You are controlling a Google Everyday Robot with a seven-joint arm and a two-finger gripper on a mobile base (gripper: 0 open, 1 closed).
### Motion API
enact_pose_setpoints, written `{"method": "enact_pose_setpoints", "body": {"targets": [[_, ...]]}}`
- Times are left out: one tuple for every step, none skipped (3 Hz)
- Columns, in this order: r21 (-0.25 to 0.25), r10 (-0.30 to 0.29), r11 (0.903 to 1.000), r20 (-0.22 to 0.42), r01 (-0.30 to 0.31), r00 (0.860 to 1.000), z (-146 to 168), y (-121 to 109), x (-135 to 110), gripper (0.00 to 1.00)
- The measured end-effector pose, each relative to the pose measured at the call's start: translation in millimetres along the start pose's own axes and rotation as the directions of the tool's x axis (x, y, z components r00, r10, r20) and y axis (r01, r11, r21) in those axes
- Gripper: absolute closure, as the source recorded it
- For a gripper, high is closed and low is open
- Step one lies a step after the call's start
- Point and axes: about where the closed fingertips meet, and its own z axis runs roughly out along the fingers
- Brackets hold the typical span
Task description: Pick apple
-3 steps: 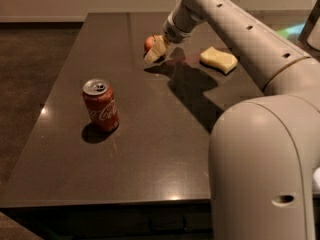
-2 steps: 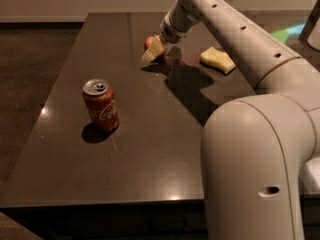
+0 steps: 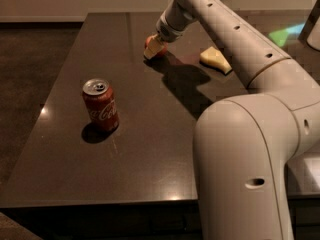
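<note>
The apple (image 3: pixel 148 40) is small and red and sits on the dark table (image 3: pixel 150 149) toward its far side. My gripper (image 3: pixel 154 48) reaches down from the upper right and is right at the apple, covering most of it, so only red patches show on either side. The apple still looks to be resting on the table.
A red Coca-Cola can (image 3: pixel 100 105) stands upright at the left middle of the table. A pale yellow sponge (image 3: pixel 215 59) lies right of the apple, partly behind my arm. My arm's large white body (image 3: pixel 250 149) fills the right foreground. Dark floor lies left of the table.
My gripper has closed in on the apple and now covers more of it. The apple, can and sponge have stayed in place on the table.
</note>
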Motion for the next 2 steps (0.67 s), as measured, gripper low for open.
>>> {"method": "enact_pose_setpoints", "body": {"targets": [[-0.017, -0.021, 0.9996, 0.013, 0.022, 1.0, -8.1, 4.8, -3.0, 0.63], [-0.035, -0.067, 0.997, 0.047, 0.069, 0.997, -33.5, 14.0, -5.4, 0.87]]}}
